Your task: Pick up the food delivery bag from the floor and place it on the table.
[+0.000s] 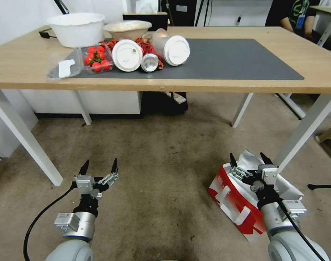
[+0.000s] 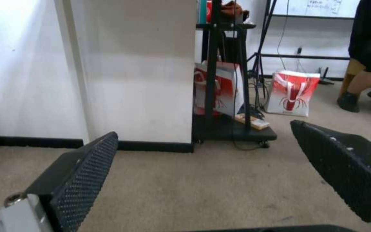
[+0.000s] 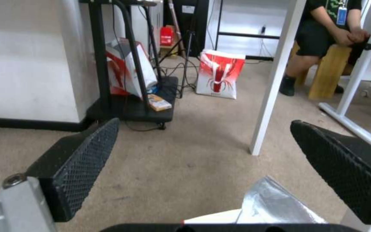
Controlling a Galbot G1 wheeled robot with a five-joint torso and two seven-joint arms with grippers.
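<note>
Both grippers wide open: right gripper (image 1: 249,158) above food delivery bag (image 1: 235,197), left gripper (image 1: 99,165) over floor (image 1: 161,163)

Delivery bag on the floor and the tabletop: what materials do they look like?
The white-and-red food delivery bag looks like matte paper with a crinkled, shiny silver foil lining at its open mouth. The large rectangular table looks like light wood or wood-look laminate with faint grain; which one is unclear.
</note>
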